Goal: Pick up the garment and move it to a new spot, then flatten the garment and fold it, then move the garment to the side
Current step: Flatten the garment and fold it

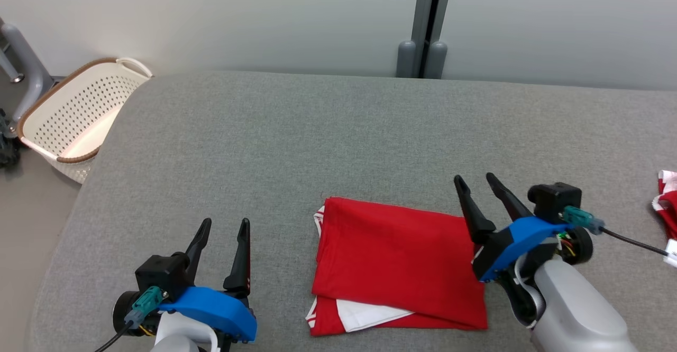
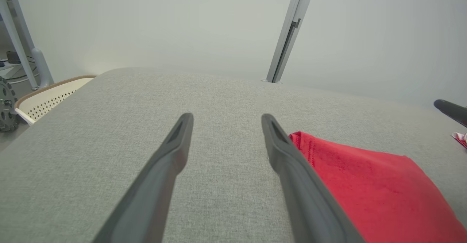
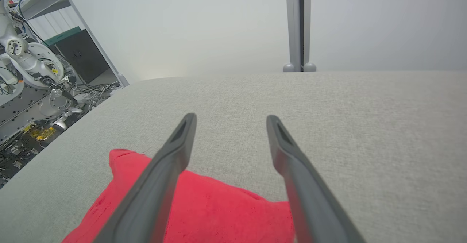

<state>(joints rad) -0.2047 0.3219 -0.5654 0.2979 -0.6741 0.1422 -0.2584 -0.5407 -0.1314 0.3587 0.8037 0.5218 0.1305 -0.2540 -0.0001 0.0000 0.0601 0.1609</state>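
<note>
— Where do we see the garment point(image 1: 396, 257)?
— It lies folded and red, with white showing at its near edge, flat on the grey table point(image 1: 317, 140) between our grippers.
— And our fingers?
— Our right gripper point(image 1: 475, 177) stands spread wide at the garment's right edge, gripping nothing. Our left gripper point(image 1: 225, 221) is spread too, apart from its left side. A basket point(image 1: 74, 114) sits off the far left corner.

A perforated cream basket point(image 1: 69, 111) sits beside the far left corner of the grey table point(image 1: 317, 140).
</note>
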